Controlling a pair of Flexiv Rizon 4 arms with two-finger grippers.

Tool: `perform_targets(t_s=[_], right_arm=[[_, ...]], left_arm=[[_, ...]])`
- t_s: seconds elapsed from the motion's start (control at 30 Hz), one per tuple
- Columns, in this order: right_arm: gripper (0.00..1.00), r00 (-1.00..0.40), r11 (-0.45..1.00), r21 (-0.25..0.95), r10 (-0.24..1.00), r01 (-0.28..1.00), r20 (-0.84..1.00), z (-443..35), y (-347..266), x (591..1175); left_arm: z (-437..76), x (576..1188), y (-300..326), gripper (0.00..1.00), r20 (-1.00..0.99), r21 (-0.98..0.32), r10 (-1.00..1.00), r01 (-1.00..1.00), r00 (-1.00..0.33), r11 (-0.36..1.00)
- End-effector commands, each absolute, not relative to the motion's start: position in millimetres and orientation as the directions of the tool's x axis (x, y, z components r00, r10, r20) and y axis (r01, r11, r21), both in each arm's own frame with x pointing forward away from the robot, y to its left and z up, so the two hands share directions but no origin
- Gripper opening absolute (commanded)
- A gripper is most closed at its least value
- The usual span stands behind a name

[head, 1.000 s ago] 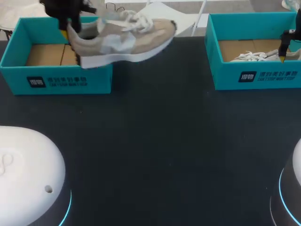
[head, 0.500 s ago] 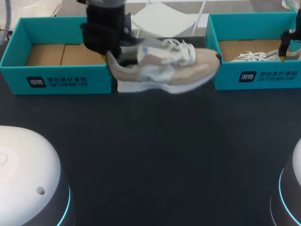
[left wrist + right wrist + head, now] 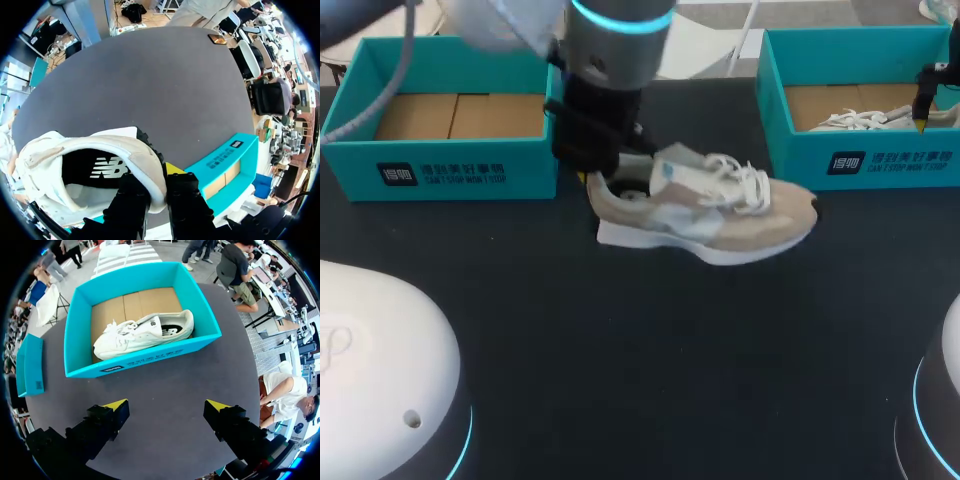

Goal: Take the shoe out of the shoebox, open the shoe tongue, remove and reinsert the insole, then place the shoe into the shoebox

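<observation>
- Two boxes: left shoebox (image 3: 450,170) at ten o'clock, right shoebox (image 3: 880,160) at two.
- Two shoes: beige shoe (image 3: 705,210) central, white shoe (image 3: 145,332) at two.
- Clamped on the beige heel: left gripper (image 3: 158,184); spread wide: right gripper (image 3: 166,405).

Beige shoe (image 3: 705,205): tan upper, pale grey-white side panels, white laces and sole, black lining with a white logo. White shoe (image 3: 145,332): white all over, black insole. Left shoebox (image 3: 450,150) and right shoebox (image 3: 800,160): teal walls, dark label with white print, brown cardboard floors. Bench (image 3: 650,350): dark grey. Left end effector (image 3: 159,182) and right end effector (image 3: 166,405): black, yellow tips.
</observation>
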State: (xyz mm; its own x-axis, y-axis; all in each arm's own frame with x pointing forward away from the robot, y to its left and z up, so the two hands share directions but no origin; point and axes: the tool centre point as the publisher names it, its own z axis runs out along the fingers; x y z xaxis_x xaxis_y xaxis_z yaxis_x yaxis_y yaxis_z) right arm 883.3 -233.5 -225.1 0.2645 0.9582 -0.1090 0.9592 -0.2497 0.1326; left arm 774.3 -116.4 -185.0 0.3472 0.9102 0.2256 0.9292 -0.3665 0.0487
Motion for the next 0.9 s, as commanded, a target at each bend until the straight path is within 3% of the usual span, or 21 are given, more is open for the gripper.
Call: perform_targets(t_s=[0.03,0.53,0.9], right_arm=[[1.0,0.265,-0.25,0.133,0.958,0.959,-0.109,-225.6,-233.2,883.6],[1.0,0.265,-0.25,0.133,0.958,0.959,-0.109,-225.6,-233.2,883.6],[1.0,0.265,-0.25,0.133,0.958,0.959,-0.109,-225.6,-233.2,883.6]], left_arm=[[-214.6,771.4,-119.8,0.0,0.238,0.044,0.917,0.94,0.32,-0.339],[-290.5,769.7,-128.9,0.0,0.319,0.067,0.915,0.957,0.248,-0.282],[-291.0,768.8,-127.3,0.0,0.317,0.027,0.904,0.95,0.288,-0.312]])
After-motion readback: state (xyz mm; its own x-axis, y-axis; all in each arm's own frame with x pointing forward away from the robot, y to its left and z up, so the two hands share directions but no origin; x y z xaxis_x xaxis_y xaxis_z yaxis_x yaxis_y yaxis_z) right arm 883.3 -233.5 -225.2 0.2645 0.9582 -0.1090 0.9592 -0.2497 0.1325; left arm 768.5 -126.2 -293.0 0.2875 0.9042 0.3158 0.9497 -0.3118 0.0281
